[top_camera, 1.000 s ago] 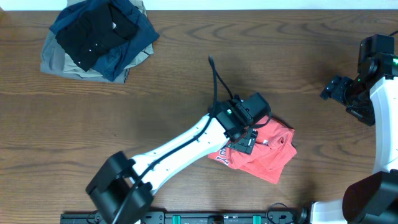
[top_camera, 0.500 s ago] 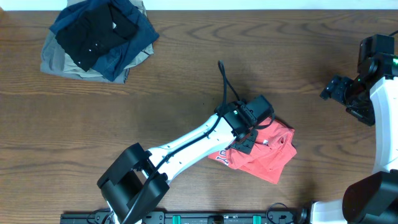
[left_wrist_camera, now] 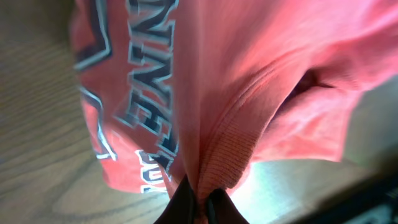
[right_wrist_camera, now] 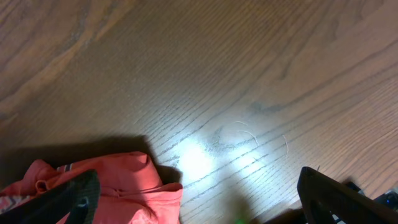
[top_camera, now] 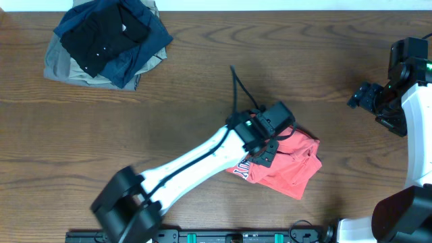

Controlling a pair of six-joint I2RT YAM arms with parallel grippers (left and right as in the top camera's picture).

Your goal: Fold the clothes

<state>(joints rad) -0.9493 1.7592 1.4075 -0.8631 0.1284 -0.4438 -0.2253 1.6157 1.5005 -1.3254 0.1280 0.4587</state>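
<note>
The coral-red T-shirt (top_camera: 291,169) lies crumpled on the wooden table, right of centre near the front edge. My left gripper (top_camera: 270,144) sits over its upper left part. In the left wrist view, the left gripper (left_wrist_camera: 202,202) is shut on a ribbed fold of the T-shirt (left_wrist_camera: 249,68), and white-outlined lettering (left_wrist_camera: 152,74) shows on the left. My right gripper (top_camera: 359,98) hovers far off at the right edge, open, with nothing between its fingers. The right wrist view shows the right gripper (right_wrist_camera: 202,199) wide open over bare wood, with the T-shirt (right_wrist_camera: 134,186) at lower left.
A pile of black, navy and grey garments (top_camera: 108,40) sits at the table's back left corner. The brown wooden table (top_camera: 202,81) lies bare between that pile and the shirt. The right arm's body (top_camera: 418,135) stands along the right edge.
My left gripper has closed from open onto a fold of the T-shirt, shifting only slightly over it. The right arm has not moved.
</note>
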